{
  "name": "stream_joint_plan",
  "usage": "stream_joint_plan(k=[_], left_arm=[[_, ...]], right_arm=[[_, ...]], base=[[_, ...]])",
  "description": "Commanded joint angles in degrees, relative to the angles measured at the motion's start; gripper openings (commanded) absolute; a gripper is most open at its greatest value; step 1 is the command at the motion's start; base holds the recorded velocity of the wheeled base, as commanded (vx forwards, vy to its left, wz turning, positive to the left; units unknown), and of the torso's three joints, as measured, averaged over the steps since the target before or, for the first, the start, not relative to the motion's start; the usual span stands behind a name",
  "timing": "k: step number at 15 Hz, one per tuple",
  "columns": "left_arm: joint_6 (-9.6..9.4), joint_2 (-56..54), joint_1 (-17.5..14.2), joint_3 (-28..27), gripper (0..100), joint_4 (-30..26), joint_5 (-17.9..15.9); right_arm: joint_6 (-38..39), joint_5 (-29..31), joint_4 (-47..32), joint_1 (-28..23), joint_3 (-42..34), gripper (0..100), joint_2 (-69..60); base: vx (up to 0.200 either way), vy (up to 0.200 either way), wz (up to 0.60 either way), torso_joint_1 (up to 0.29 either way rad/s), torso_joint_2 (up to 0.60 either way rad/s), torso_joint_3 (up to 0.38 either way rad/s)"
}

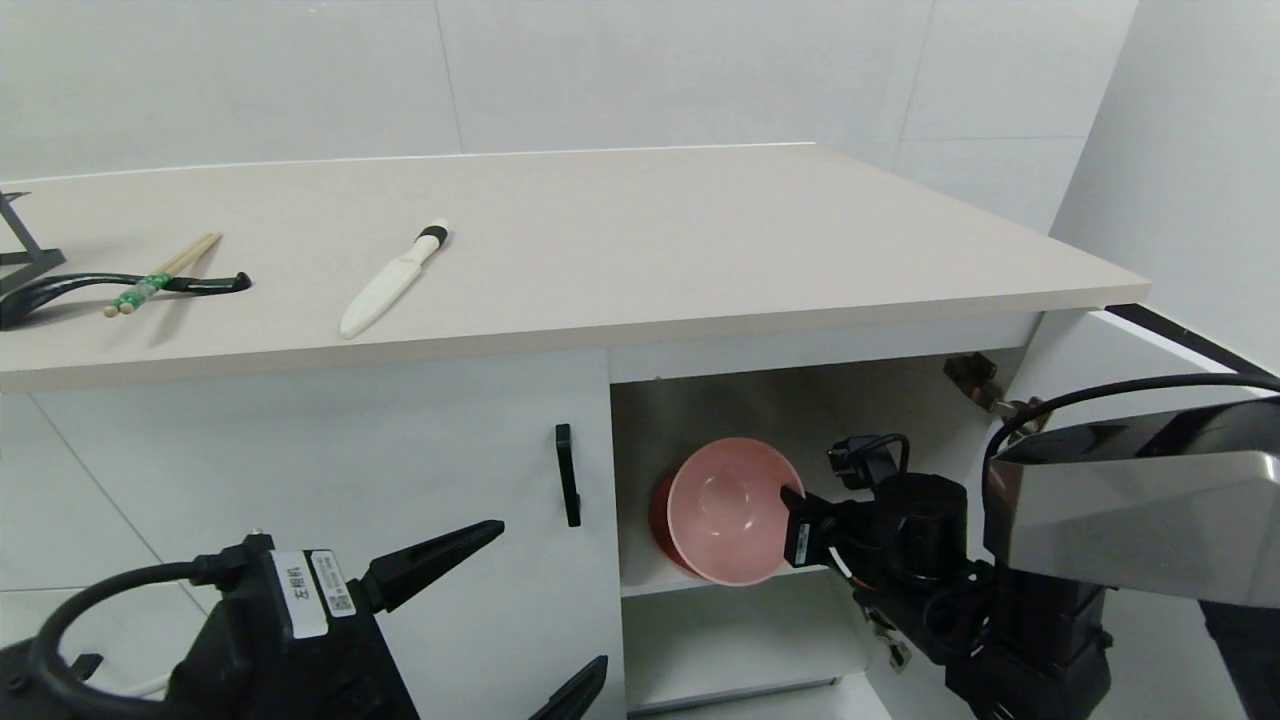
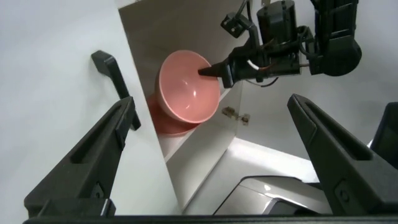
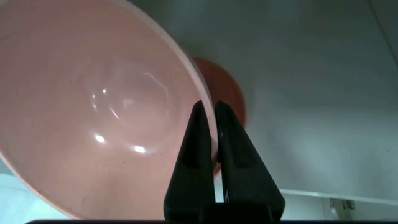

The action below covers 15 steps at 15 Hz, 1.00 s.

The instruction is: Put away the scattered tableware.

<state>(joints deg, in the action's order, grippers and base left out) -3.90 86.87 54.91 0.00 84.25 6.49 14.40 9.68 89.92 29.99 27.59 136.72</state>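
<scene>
A pink bowl (image 1: 725, 510) (image 2: 186, 90) (image 3: 93, 112) is tipped on its side inside the open cabinet, above the upper shelf (image 1: 650, 578). My right gripper (image 1: 792, 497) (image 2: 208, 71) (image 3: 211, 118) is shut on its rim. A red bowl (image 1: 657, 520) (image 2: 163, 121) (image 3: 227, 87) sits right behind it. My left gripper (image 1: 548, 595) (image 2: 211, 106) hangs open and holds nothing, in front of the closed left door. On the counter lie wooden chopsticks (image 1: 160, 272), a black ladle (image 1: 120, 285) and a white knife (image 1: 392, 280).
The closed left cabinet door has a black handle (image 1: 566, 475) (image 2: 112, 68). The right door stands swung open, its hinge (image 1: 975, 380) showing under the counter. A lower shelf (image 1: 730, 640) lies beneath the bowls. A black stand (image 1: 20, 245) is at the counter's far left.
</scene>
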Motion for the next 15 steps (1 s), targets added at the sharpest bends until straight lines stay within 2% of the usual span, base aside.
stream_joint_plan(k=[1,3,9,14,15], left_arm=[[0.03,-0.21,0.11,0.00,100,-0.49,0.55],[0.03,-0.21,0.11,0.00,100,-0.49,2.39],[0.03,-3.90,0.11,0.00,100,-1.46,2.74],[2.32,-11.55,-0.68,0.00,100,-10.25,2.74],[2.93,-15.77,-2.79,0.00,100,-14.46,2.66]], right_arm=[[0.02,-0.10,0.08,-0.55,0.98,0,1.01],[0.02,-0.80,0.08,-0.72,1.33,0,2.24],[-0.07,-0.89,0.08,-1.78,3.00,0,3.64],[-0.07,-0.89,0.08,-2.13,3.53,0,5.23],[-0.07,-0.89,0.08,-2.30,3.61,100,5.31]], base=[[0.000,0.000,0.00,0.000,0.00,0.000],[0.000,0.000,0.00,0.000,0.00,0.000],[0.000,0.000,0.00,0.000,0.00,0.000],[0.000,0.000,0.00,0.000,0.00,0.000],[0.000,0.000,0.00,0.000,0.00,0.000]])
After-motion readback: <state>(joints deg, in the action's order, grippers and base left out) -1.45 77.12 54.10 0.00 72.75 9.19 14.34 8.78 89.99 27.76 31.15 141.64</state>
